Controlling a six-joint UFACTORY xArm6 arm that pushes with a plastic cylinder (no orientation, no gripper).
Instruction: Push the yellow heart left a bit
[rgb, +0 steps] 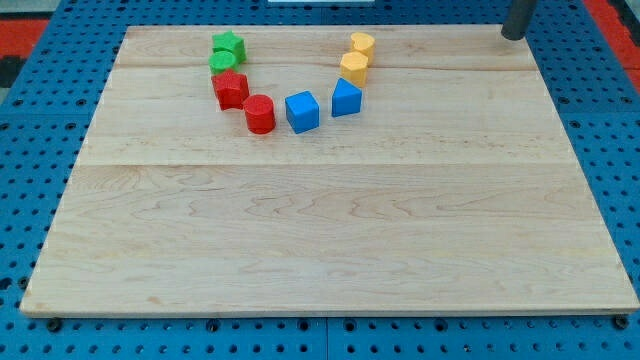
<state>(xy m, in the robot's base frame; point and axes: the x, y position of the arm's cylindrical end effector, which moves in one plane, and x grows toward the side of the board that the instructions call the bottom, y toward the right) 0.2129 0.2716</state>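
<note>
Two yellow blocks stand at the view's top, right of centre. The upper one (362, 44) looks like the yellow heart. The lower one (354, 68) looks like a hexagon and touches it. My tip (513, 37) is at the board's top right edge, far to the right of the yellow heart and apart from every block. Only the lower end of the dark rod shows.
The blocks form a U-shaped arc: a green star (229, 44), a green block (222, 63), a red star (231, 89), a red cylinder (260, 114), a blue cube (302, 111) and a blue wedge (346, 98) just below the yellow hexagon. The wooden board (330, 240) lies on a blue pegboard.
</note>
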